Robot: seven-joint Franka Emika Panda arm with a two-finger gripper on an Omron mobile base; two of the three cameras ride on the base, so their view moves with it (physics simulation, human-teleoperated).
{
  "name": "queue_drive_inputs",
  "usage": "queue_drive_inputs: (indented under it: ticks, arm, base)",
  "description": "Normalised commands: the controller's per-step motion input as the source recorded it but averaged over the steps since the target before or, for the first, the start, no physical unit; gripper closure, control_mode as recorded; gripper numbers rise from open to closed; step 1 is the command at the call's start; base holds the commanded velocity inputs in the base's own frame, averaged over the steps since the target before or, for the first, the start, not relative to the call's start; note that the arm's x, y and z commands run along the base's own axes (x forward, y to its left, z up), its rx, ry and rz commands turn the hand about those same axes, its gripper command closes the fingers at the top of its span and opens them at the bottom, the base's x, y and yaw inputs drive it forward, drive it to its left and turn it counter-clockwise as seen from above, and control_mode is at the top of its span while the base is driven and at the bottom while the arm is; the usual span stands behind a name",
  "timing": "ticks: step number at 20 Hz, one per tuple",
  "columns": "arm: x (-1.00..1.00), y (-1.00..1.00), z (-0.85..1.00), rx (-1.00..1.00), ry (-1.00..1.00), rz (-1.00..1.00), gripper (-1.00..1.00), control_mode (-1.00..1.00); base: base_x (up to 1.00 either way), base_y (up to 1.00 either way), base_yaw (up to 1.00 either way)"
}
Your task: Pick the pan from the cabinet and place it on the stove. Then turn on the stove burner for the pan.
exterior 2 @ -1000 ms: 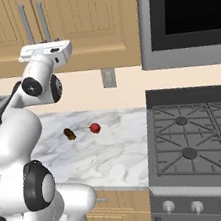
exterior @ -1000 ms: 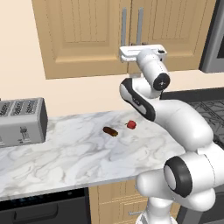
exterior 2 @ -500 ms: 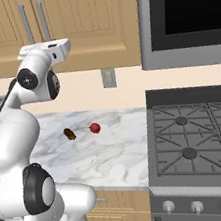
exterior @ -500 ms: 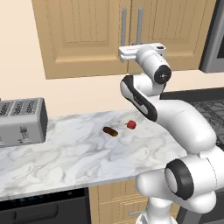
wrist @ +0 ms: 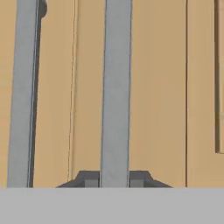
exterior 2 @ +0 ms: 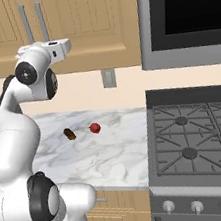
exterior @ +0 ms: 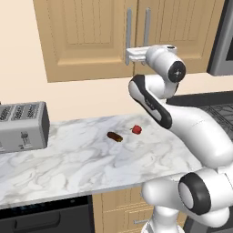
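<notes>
The cabinet (exterior: 91, 36) (exterior 2: 89, 25) hangs on the wall above the counter with the right door only just starting to open, so the pan is hidden. My gripper (wrist: 115, 179) (exterior: 132, 54) (exterior 2: 59, 45) is raised to the lower end of the two grey bar handles and is shut on one of them (wrist: 116, 87). That bar runs straight up between my two fingertips. The other handle (wrist: 22, 87) stands just to its left in the hand view, across the door seam. The stove (exterior 2: 187, 135) (exterior: 223, 111) lies to the right of the counter, with its knobs (exterior 2: 197, 205) on the silver front.
On the marble counter (exterior: 68, 159) (exterior 2: 113, 147) lie a small brown item (exterior: 114, 136) (exterior 2: 69, 134) and a small red item (exterior: 136, 129) (exterior 2: 95, 128). A toaster (exterior: 22, 125) stands at the left. A black microwave (exterior 2: 183, 15) hangs above the stove.
The jaws have closed on the cabinet handle. The hand has shifted slightly at the handles; the counter items have not moved.
</notes>
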Motion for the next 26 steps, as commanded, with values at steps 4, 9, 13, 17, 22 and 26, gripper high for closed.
queue_drive_inputs:
  ticks: [4, 9, 13, 17, 22, 26]
  arm:
    - [-0.52, -0.27, 0.0, 0.0, 0.0, 0.05, 1.0, -1.0]
    - [-0.61, -0.35, 0.0, 0.0, 0.0, 0.05, 1.0, -1.0]
    - [-0.62, -0.4, 0.0, 0.0, 0.0, 0.05, 1.0, -1.0]
    - [-0.62, -0.43, 0.04, 0.0, 0.0, 0.06, 1.0, -1.0]
    - [-0.54, -0.48, 0.04, 0.0, 0.0, 0.07, 1.0, -1.0]
    - [-0.31, -0.16, 0.0, 0.0, 0.0, 0.01, -1.0, -1.0]
  base:
    - [0.0, 0.0, 0.0]
    - [0.0, 0.0, 0.0]
    - [0.0, 0.0, 0.0]
    - [0.0, 0.0, 0.0]
    - [0.0, 0.0, 0.0]
    - [0.0, 0.0, 0.0]
